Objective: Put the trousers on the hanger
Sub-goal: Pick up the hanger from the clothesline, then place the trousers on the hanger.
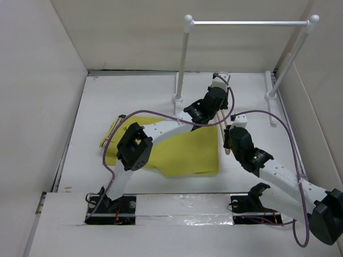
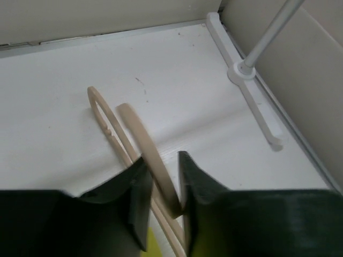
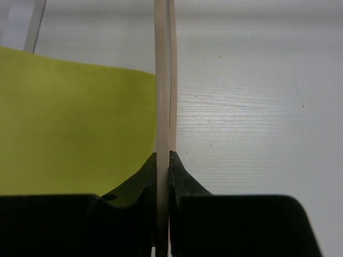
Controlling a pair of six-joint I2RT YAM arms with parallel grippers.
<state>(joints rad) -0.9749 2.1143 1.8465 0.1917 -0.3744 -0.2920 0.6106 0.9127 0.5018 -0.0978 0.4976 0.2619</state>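
Note:
The yellow-green trousers (image 1: 185,152) lie flat on the white table, partly under my left arm. They also show in the right wrist view (image 3: 69,123). The thin beige hanger (image 1: 222,126) stands edge-on just right of them, between my two grippers. My left gripper (image 1: 218,107) is at its far end. In the left wrist view the curved hook (image 2: 136,134) passes between the jaws (image 2: 161,166) and touches both fingers. My right gripper (image 1: 229,140) is shut on the hanger's near end (image 3: 162,80), its jaws (image 3: 164,155) pressed on the two thin strips.
The white rail stand (image 1: 246,23) stands at the back right; one of its feet (image 2: 252,101) lies just beyond the left gripper. Pale walls close in the table on the left, back and right.

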